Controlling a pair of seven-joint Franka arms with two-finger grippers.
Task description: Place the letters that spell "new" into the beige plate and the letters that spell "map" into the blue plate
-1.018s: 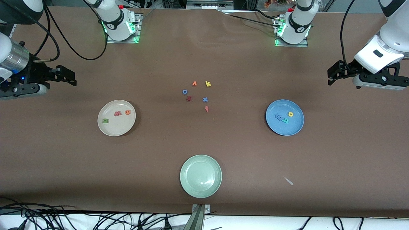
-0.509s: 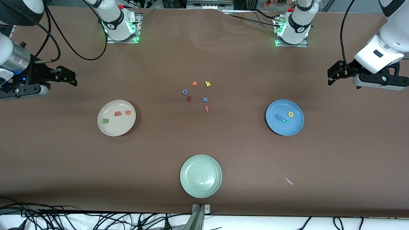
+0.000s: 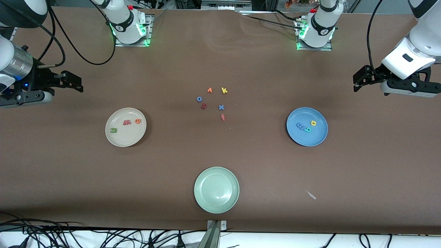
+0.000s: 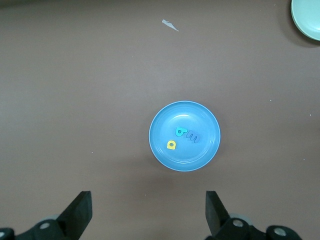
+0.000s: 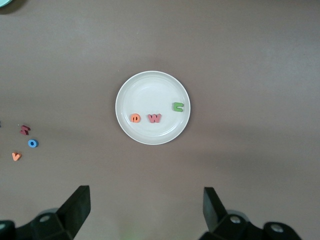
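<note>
The left gripper (image 3: 358,82) hangs with its jaws spread wide and empty above bare table (image 3: 262,165) at the left arm's end; the right gripper (image 3: 74,84) likewise at the right arm's end.

The three tiny foam letters green n, orange e, pinkish-red w (image 3: 126,122) lie well inside the round cream-beige plate (image 3: 119,139). The blue m, yellow a and teal p (image 3: 306,126) lie in the round medium-blue plate (image 3: 315,137).

Wide open cloth surrounds both plates. Six stray foam letters (image 3: 221,107) sit mid-table. A pale green plate (image 3: 216,190) lies nearest the camera.

Nothing has moved since a second ago.

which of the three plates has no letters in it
The pale green plate, nearest the front camera; the beige plate and blue plate each hold three.
</note>
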